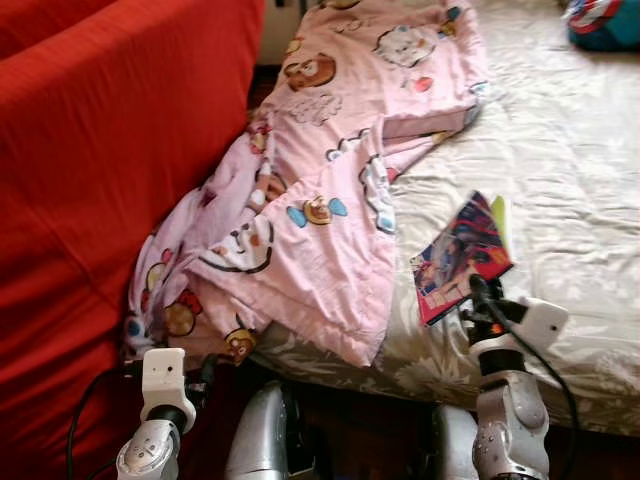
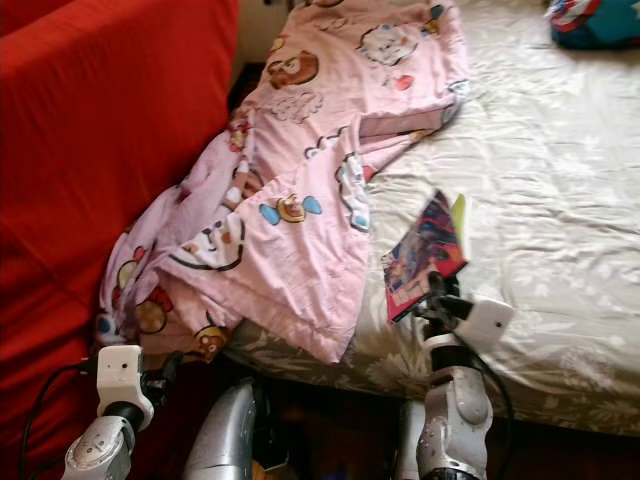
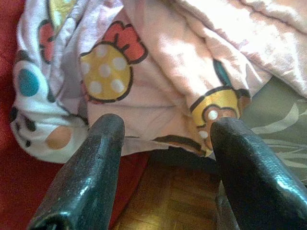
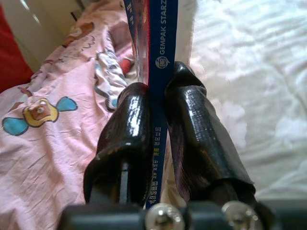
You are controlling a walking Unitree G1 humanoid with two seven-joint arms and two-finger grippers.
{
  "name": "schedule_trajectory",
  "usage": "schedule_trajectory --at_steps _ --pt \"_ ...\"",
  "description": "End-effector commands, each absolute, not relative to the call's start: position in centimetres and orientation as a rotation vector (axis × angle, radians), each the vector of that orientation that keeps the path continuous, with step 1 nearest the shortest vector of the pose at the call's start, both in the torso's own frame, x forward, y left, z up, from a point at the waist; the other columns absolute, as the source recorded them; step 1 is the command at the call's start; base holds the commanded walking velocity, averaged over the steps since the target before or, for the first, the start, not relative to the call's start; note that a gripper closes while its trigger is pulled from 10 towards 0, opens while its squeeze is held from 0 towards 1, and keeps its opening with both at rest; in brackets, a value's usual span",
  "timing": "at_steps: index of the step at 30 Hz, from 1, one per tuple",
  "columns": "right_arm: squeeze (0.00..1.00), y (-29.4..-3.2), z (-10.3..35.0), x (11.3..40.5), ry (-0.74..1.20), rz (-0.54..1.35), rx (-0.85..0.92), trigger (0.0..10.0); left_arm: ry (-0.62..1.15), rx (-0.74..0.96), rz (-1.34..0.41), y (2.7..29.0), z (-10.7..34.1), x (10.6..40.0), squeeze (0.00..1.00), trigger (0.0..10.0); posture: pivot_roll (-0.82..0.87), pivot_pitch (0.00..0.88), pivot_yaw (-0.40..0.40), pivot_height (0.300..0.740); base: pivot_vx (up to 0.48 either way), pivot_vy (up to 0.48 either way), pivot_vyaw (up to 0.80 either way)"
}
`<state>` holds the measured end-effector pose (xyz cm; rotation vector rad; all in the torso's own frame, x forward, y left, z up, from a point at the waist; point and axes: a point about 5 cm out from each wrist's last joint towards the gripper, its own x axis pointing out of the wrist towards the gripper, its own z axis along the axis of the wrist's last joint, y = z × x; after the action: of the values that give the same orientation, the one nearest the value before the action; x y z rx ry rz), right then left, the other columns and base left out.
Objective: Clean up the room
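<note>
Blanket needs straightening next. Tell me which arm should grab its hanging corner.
Left. The left gripper is open, right before the pink blanket's drooping corner beside the red sofa. The right gripper is shut on a book over the bed.

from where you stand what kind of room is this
Most likely a bedroom, perhaps a child's: a bed under a pale floral sheet, a pink cartoon-print blanket spilling off its edge, and a colourful book pinched in the right claw.

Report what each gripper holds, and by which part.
The right gripper has its jaws shut on the book's spine edge. The left gripper is open, holding nothing.
</note>
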<state>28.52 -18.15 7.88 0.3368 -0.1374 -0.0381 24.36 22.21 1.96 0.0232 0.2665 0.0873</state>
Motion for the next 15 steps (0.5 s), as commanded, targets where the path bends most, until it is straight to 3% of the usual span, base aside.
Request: schedule_trajectory --at_steps 1,15 --pt "0.00 -17.0 8.8 28.5 -0.175 -0.021 0.313 10.0 0.290 0.004 0.117 22.6 1.2 24.0 0.00 10.0 0.00 0.129 0.080 0.617 0.000 0.000 0.00" --pt "0.00 -17.1 8.4 29.0 -0.102 -0.045 0.276 10.0 0.450 -0.047 0.109 21.3 -2.5 23.1 0.00 10.0 -0.04 0.077 0.045 0.702 0.000 0.000 0.00"
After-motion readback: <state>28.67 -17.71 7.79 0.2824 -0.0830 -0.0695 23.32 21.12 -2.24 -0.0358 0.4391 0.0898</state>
